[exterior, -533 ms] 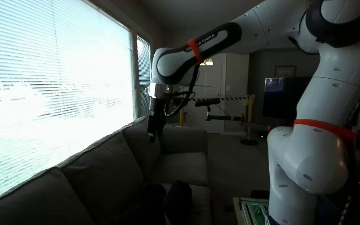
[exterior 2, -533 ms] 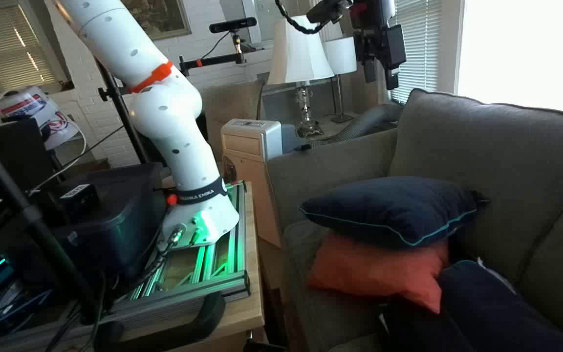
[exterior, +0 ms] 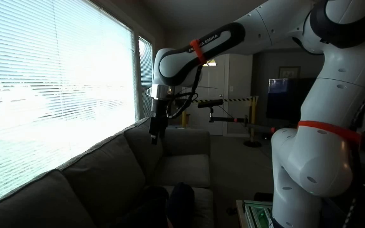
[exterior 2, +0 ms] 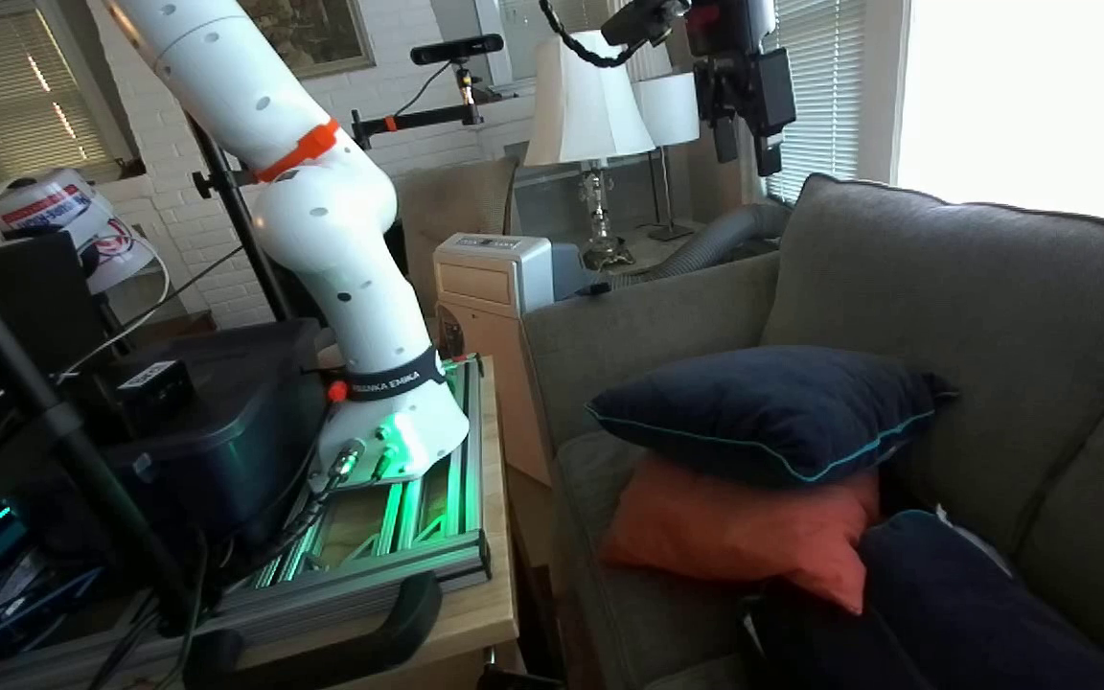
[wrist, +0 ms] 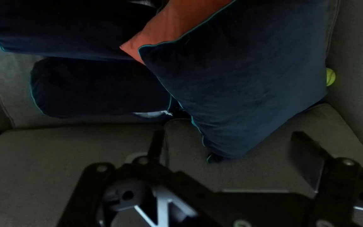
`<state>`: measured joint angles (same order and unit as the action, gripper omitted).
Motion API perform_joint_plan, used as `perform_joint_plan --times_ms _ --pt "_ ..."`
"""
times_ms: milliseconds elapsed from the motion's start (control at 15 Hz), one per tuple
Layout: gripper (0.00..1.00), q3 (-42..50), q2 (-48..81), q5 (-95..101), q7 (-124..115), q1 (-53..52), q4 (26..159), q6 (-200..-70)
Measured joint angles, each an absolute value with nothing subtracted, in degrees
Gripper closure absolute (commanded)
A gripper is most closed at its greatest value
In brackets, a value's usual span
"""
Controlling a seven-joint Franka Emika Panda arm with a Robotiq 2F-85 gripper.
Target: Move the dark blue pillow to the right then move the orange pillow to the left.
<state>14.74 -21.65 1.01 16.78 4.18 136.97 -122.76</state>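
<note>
The dark blue pillow (exterior 2: pixel 772 412), with teal piping, lies flat on top of the orange pillow (exterior 2: pixel 744 537) on the sofa seat by the armrest. In the wrist view the dark blue pillow (wrist: pixel 247 72) covers most of the orange pillow (wrist: pixel 175 25), whose one corner sticks out at its left. My gripper (exterior 2: pixel 747 158) is open and empty, pointing down, high above the sofa and apart from both pillows. It also hangs near the sofa back in an exterior view (exterior: pixel 157 139). In the wrist view the spread fingers (wrist: pixel 228 138) have only the sofa and a pillow corner below them.
Two more dark pillows with teal piping (wrist: pixel 68 28) (wrist: pixel 99 86) lie beside the stack. A yellow-green ball (wrist: pixel 330 77) is wedged by the armrest. The sofa back (exterior 2: pixel 993 278) and armrest (exterior 2: pixel 648 307) bound the seat. A window (exterior: pixel 59 79) stands behind the sofa.
</note>
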Motion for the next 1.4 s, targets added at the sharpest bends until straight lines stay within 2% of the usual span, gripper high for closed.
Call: perform_joint_plan --times_ms 533,800,1400 --pt "0.00 7.80 -15.87 2.54 2.38 5.99 140.22 -123.99" --pt "0.00 7.39 -13.22 1.30 2.89 5.44 143.27 -130.38" --pt "0.00 7.26 -12.72 1.33 2.77 5.50 142.98 -130.75"
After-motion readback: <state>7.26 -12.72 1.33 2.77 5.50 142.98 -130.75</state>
